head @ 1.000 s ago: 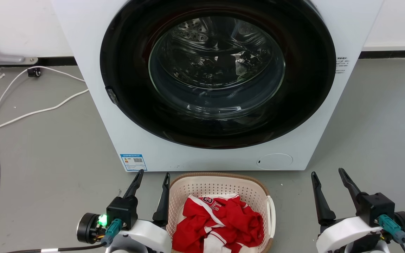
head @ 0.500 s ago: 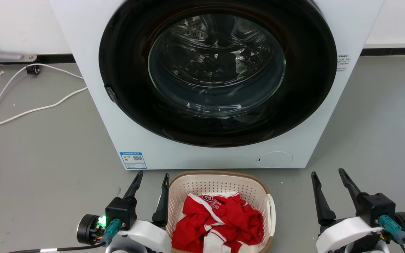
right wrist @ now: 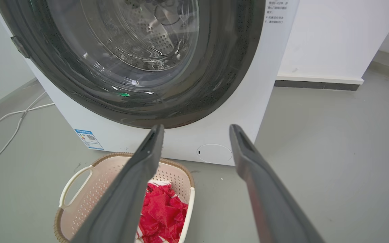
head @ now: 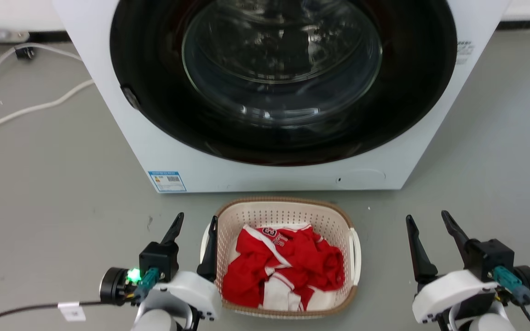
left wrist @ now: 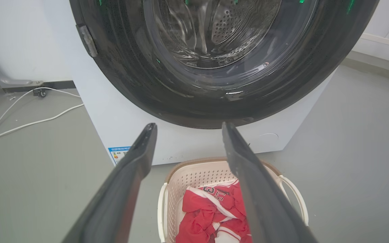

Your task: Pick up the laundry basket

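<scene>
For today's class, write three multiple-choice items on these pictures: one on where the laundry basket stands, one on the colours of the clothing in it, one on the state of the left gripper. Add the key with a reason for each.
1. Where does the laundry basket stand?
A. On the floor, in front of the washing machine
B. Inside the drum
C. On top of the washing machine

2. What colours is the garment in the basket?
A. Blue and yellow
B. Red and white
C. Green and black

3. How is the left gripper?
A. Shut on a basket handle
B. Shut on the garment
C. Open, holding nothing

Key: 1 A, the basket sits on grey floor just below the machine's front. 2 B, red cloth with white trim lies in it. 3 C, its fingers stand apart by the basket's side and grip nothing.
</scene>
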`<state>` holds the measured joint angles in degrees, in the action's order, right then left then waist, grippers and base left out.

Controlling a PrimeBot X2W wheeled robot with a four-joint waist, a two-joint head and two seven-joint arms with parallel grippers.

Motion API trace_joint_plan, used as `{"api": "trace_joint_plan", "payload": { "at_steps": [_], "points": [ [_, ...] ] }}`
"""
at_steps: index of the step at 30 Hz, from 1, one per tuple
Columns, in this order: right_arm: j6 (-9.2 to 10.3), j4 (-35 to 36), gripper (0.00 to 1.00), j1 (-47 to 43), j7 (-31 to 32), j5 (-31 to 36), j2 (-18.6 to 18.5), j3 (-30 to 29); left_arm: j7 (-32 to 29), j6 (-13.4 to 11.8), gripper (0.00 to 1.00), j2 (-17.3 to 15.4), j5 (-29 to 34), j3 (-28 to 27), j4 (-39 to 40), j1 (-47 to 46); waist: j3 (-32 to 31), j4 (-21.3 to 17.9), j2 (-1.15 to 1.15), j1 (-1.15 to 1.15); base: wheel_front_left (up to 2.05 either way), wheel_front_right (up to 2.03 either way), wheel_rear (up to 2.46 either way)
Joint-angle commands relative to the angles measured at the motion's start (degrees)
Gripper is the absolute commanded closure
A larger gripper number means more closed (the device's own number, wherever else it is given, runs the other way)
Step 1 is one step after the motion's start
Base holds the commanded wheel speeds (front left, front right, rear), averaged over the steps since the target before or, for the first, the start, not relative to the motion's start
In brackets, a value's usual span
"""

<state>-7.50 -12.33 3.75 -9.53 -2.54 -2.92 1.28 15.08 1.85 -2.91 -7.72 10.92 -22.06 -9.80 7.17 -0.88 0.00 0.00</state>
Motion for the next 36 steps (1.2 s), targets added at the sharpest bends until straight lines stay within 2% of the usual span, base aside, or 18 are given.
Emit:
{"api": "trace_joint_plan", "payload": {
  "at_steps": [1,12,24,31,36],
  "points": [
    [0.02,-0.66,0.00,1.64,0.16,0.21,0.06,0.05,0.13,0.07,0.00,0.03,0.11,-0.21,-1.06,-1.58,3.24,-0.31,0.00,0.00,0.00,0.00,0.00],
    [0.02,-9.75,0.00,10.44,-0.35,-1.31,0.06,1.12,0.13,2.23,0.00,-0.92,-2.16,-1.65,-16.01,-13.04,16.48,-1.19,0.00,0.00,0.00,0.00,0.00],
    [0.02,-25.26,0.00,23.52,-1.49,-3.12,0.06,4.46,-0.77,5.12,0.00,-3.40,-5.85,-1.67,-32.56,-27.77,28.79,-1.75,0.00,0.00,0.00,0.00,0.00],
    [0.03,-33.49,0.00,30.96,-1.15,-4.94,0.06,6.97,-2.66,5.58,0.00,-4.71,-8.36,-0.52,-38.59,-34.59,33.88,-1.86,0.00,0.00,0.00,0.00,0.00],
    [0.02,-40.26,0.00,36.98,-0.05,-8.05,0.05,9.75,-5.28,5.63,0.00,-5.36,-11.76,2.99,-41.03,-38.96,37.13,-1.81,0.00,0.00,0.00,0.00,0.00]
  ]
}}
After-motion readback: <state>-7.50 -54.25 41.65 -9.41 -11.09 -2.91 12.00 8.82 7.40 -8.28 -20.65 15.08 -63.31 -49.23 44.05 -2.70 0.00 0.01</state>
